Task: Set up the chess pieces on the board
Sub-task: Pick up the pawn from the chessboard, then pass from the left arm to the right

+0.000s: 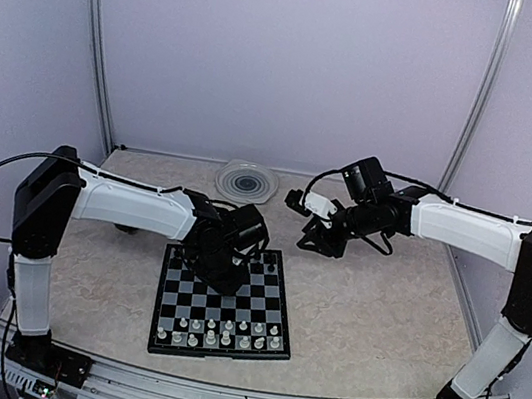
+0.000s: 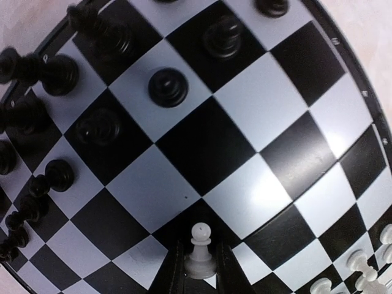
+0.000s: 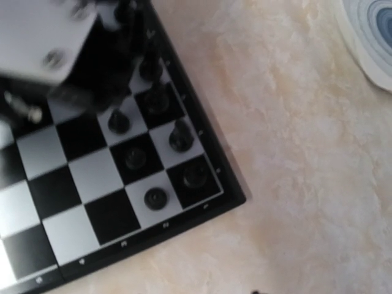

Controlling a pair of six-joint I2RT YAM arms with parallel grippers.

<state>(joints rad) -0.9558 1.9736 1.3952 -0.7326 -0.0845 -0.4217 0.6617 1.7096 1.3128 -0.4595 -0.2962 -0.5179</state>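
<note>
Pawn (image 2: pixel 199 246), white, is pinched in the left gripper (image 2: pixel 201 268) around the board's (image 2: pixel 257 110) middle, so I'd keep it upright and lower it dead-centre on its square; right gripper (image 1: pixel 319 238), part open.

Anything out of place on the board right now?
One cream plastic pawn sits alone mid-board between the left claw's fingers, away from the other cream pieces along the chequered board's near edge. Nothing looks spilled.
</note>
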